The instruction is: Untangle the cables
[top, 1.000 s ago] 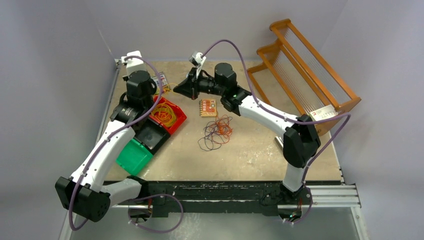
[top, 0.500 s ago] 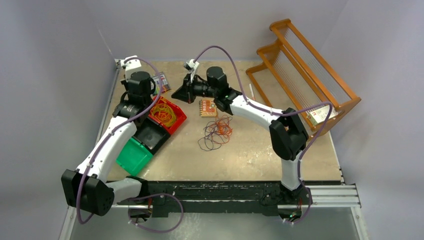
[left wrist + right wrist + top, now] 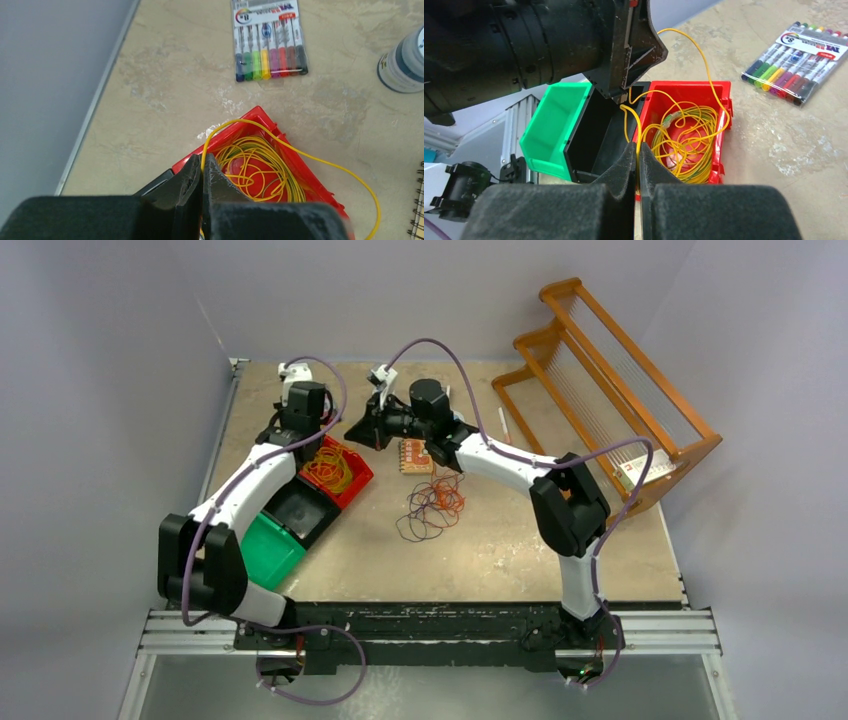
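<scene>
I have the left gripper [image 3: 202, 160] over the edge of the red bin [image 3: 260, 111]. Its fingers are pressed fully together on a single strand of the yellow cable [image 3: 250, 172]. The right gripper [image 3: 638, 147] sits close by, just off the red bin's far corner in the overhead view. Its fingers are also closed tight, with a yellow strand pinched between them. In the right wrist view a short run of that strand spans from the left gripper's tips to mine on the right.

Most of the yellow cable lies coiled inside the red bin. One long loop arcs up from the left gripper, passes over the bin's rim and hangs outside it on the marker side.

The purple and orange tangle [image 3: 432, 502] lies loose on the table [image 3: 500, 550], well apart from the red bin, on the side towards the right arm's base. Neither gripper touches it.

A black bin [image 3: 599, 135] butts against the red bin, and a green bin [image 3: 551, 130] sits against the black one's other side. A pack of markers [image 3: 270, 47] lies flat beyond the red bin's far corner, and a small orange spiral notebook rests just beyond the tangle, to the right of the red bin.
</scene>
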Controlling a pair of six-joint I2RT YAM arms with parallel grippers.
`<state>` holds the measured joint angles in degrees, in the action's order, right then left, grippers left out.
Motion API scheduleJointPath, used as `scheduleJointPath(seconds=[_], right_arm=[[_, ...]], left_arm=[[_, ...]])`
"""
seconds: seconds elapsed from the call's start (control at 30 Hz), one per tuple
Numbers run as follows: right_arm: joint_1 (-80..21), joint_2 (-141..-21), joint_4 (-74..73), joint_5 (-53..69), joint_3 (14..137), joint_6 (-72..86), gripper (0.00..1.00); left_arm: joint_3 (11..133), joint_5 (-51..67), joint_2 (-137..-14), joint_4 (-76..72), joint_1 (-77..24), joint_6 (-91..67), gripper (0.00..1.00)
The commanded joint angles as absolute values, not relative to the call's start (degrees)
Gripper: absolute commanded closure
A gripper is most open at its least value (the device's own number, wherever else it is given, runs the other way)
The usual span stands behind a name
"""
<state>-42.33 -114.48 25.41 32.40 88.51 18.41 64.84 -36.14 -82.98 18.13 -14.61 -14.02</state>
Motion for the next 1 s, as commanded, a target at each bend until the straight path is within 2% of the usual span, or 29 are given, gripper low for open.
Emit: scheduleJointPath(seconds=[0.0,0.5,0.77,0.97], right_arm=[[-42.52,-112.61,27.88,28.36,87.43,18.12,1.00],[-42.45,-109.66,32.40,20.93,78.75,21.58,1.00],[-42.45,-108.21,34.43,22.85,78.16,21.40,1.00],[-42.45,-109.28,36.35,27.75,80.07,20.53,1.00]], left_arm=[[68.03,-30.93,-85.69,17.92,-12.91,-17.17,1.00],[66.87,-17.24,-88.53,11.84,-11.96,-26.80,1.00],[54.58,-26.16,-81.81,5.07,-11.52,-37.03,1.00],[49.51,-32.35,-77.79,5.51,-11.10,-41.97,0.99]])
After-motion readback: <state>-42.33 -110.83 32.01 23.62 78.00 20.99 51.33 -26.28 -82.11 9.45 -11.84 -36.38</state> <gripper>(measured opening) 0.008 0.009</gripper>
